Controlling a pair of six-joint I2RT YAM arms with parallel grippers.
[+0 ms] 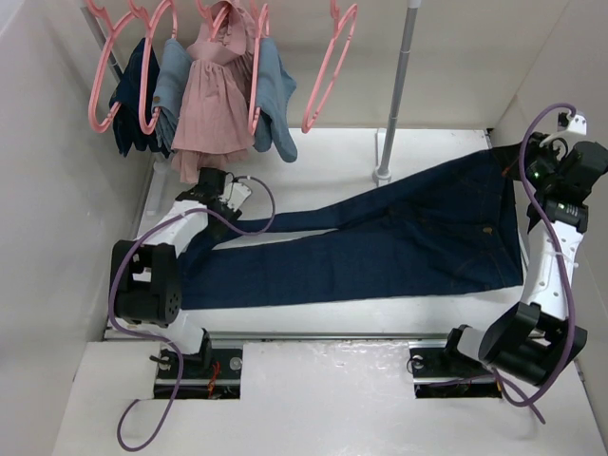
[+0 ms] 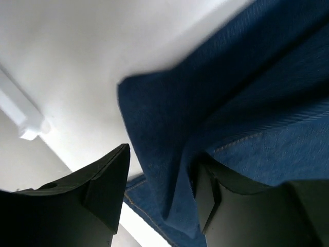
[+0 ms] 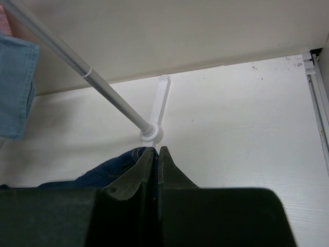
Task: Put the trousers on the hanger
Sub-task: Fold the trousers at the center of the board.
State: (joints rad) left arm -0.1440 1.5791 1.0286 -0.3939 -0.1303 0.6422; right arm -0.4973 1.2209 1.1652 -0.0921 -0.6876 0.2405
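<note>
Two pairs, left jaws spread around trousers (image 1: 380, 249) hem; right jaws pinching waist edge

This is a robot test cell in a lab, not a home. Plain white panels (image 1: 47, 190) box in a bare white table (image 1: 332, 157) at nine, twelve and three o'clock. A left arm (image 1: 152, 275) and a right arm (image 1: 546, 275) are bolted to a metal track (image 1: 332, 335) at six o'clock, trailing loose purple cables (image 1: 122, 418). At twelve o'clock a metal clothes rail (image 1: 401, 85) on a small foot carries pink hangers (image 1: 329, 68) and a few garments (image 1: 214, 104), set out like props. A pair of jeans (image 1: 380, 252) lies flat on the table.
</note>
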